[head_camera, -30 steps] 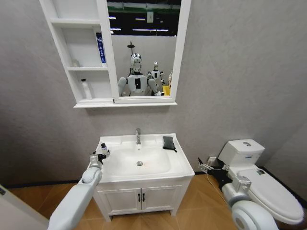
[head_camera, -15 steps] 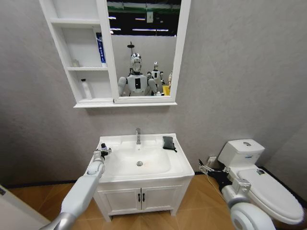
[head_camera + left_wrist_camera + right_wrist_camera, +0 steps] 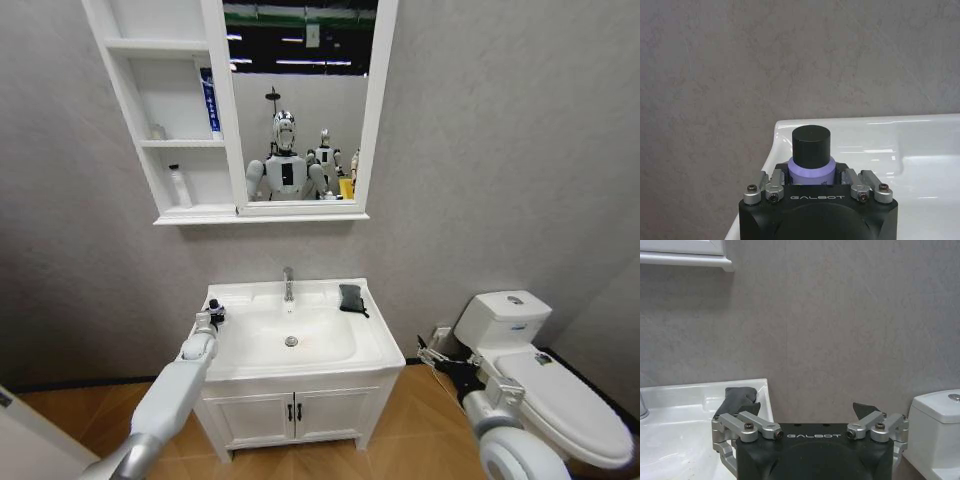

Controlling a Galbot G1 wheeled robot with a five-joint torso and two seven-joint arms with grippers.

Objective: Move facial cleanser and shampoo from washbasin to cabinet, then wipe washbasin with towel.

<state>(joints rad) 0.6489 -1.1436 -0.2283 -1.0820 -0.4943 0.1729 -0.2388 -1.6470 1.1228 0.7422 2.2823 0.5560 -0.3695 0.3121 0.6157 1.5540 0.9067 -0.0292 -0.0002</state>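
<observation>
The left pincer [image 3: 811,176] is closed around a pale lilac bottle [image 3: 810,170] with a round black cap, standing upright at the washbasin's [image 3: 375,345] left back corner; the left arm reaches forward over the rim. The right pincer [image 3: 810,422] hangs wide open and empty beside the toilet [image 3: 545,385]. A soft dark towel [image 3: 350,298] lies folded on the glossy white ceramic behind the bowl, right of the chrome tap [image 3: 288,283].
</observation>
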